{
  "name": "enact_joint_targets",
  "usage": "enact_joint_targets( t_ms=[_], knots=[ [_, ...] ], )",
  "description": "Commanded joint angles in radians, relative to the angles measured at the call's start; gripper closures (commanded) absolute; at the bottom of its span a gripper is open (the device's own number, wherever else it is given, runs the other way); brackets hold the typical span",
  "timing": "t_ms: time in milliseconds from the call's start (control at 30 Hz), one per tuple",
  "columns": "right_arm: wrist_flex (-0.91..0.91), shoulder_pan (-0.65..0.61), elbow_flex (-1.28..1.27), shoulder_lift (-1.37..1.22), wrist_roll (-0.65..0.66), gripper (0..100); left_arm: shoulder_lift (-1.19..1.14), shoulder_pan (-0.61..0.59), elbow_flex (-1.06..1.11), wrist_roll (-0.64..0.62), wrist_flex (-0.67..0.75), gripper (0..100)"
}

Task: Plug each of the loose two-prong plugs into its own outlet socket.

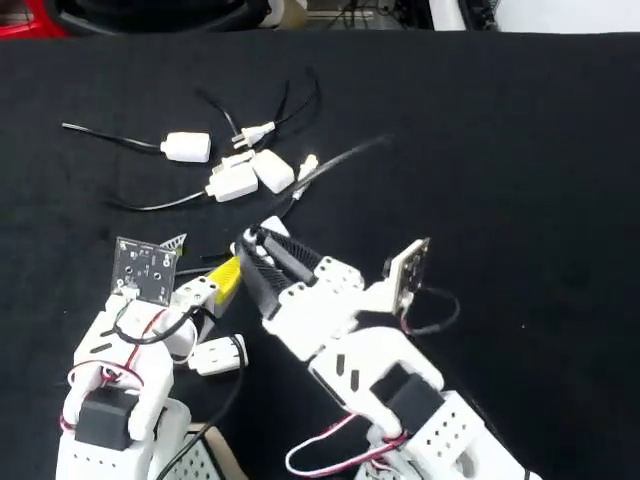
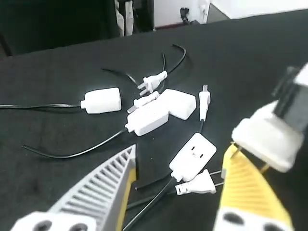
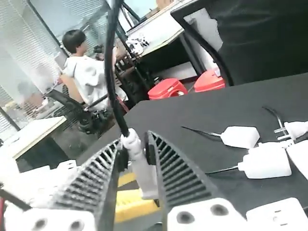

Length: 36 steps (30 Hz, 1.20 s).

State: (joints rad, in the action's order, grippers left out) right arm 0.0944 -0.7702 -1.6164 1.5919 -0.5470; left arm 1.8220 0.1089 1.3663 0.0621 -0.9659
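A white two-prong plug [image 3: 142, 173] on a black cable [image 3: 111, 72] is sitting clamped between the ribbed black fingers of the right gripper [image 3: 134, 142], which is hovering well above the black table [image 1: 520, 150], close beside the left gripper [image 2: 182, 151]. The left gripper is standing with its grey and yellow fingers wide apart, framing a white outlet socket [image 2: 194, 156] and a loose plug [image 2: 198, 185] lying just beside it. Farther out, two white outlet blocks [image 1: 250, 177] are lying touching each other, another plug [image 1: 256, 133] is resting just behind them, and a single block [image 1: 186, 147] is lying near them on its own lead
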Motion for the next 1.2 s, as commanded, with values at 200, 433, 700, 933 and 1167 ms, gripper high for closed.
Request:
enact_joint_targets(
  t_ms=[200,433,700,933,1167],
  knots=[
    [0.245,-0.041,0.053,0.084,0.012,98.7,0.003,-0.015,-0.007,-0.003,0.055,71],
    [0.394,0.011,0.117,0.082,0.068,98.7,0.003,-0.171,0.007,-0.003,0.104,71],
    [0.396,0.038,0.117,0.081,0.072,98.7,0.003,-0.186,0.048,-0.002,0.103,71],
    [0.651,0.164,0.374,-0.128,0.161,98.7,-0.002,-0.226,-0.027,0.249,-0.11,71],
    [0.861,0.35,0.699,-0.648,0.267,98.7,-0.222,-0.197,-0.15,0.376,-0.232,71]
  ],
)
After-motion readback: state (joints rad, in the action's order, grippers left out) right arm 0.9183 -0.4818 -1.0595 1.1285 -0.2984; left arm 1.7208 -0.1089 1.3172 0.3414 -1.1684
